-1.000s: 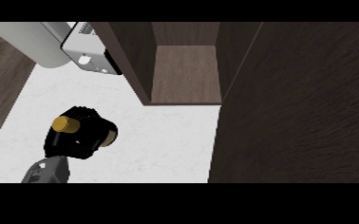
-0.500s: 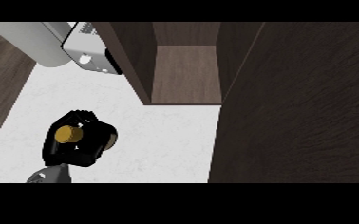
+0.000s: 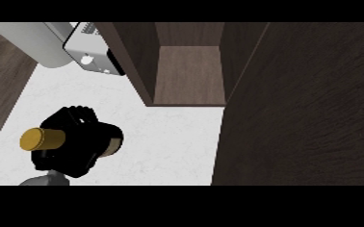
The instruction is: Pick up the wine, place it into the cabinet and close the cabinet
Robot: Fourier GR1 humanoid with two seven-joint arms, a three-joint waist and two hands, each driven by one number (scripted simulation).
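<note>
The wine bottle [image 3: 40, 139] shows its gold cap at the lower left, tilted toward the left, with a pale strip of its body on the hand's right side. My left hand [image 3: 74, 146] is curled round the bottle and hides most of it, holding it over the white counter [image 3: 171, 139]. Up and to the right, the dark wood cabinet [image 3: 188, 74] stands open, its shelf bare. Its open door [image 3: 298, 120] fills the right side of the view. My right hand shows nowhere.
A white and grey appliance [image 3: 89, 50] sits at the back left beside the cabinet's left wall. A grey rounded object [image 3: 35, 43] lies left of it. A dark wood strip [image 3: 10, 84] runs along the counter's left edge.
My left hand with the bottle has drifted slightly down and left, and the gold cap now points more to the left. The cabinet and door have not moved.
</note>
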